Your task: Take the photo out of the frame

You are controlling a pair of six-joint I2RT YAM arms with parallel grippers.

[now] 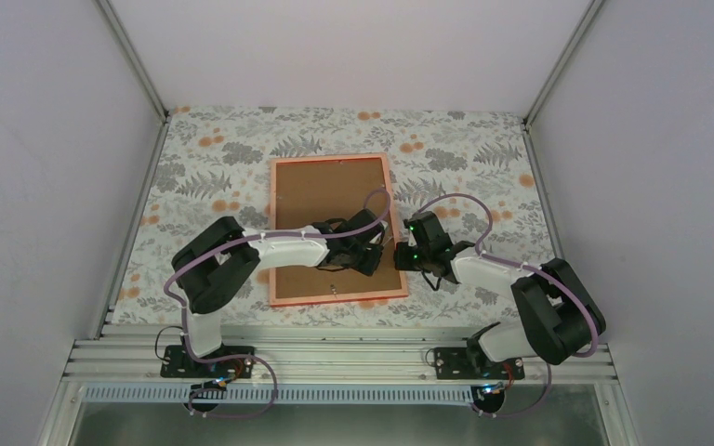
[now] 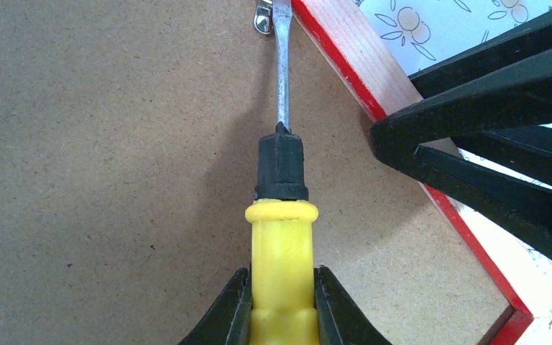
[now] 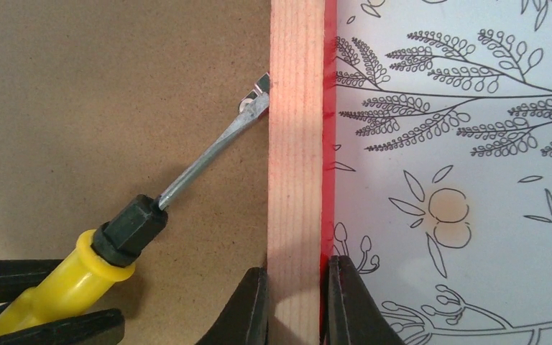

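- Closest to the top camera, the two arm bases (image 1: 206,360) are bolted to the aluminium rail at the table's near edge, with purple cables looping up along both arms.
- From there both arms reach inward, and their wrists meet over the near right part of the frame (image 1: 321,190).
- In the left wrist view, the left gripper (image 2: 282,298) is clamped on the yellow handle of a screwdriver (image 2: 282,248), one black finger on each side.
- Its steel shaft runs out low over the brown board, and the flat tip touches a small metal tab (image 2: 262,18) at the inner edge of the frame's right rail.
- In its own view, the right gripper (image 3: 298,305) pinches that bare-wood rail. One finger is on the board side and the other is on the red outer edge.
- Seen from above, this gripper sits just beside the left one, on the frame's right side.
- That frame lies flat and face down near the middle of the table (image 1: 214,167), showing its brown back and orange-red rim.
- No part of the photo shows, so I cannot tell where it lies.
- Beyond the frame, the leaf-and-flower patterned table surface runs to pale walls.
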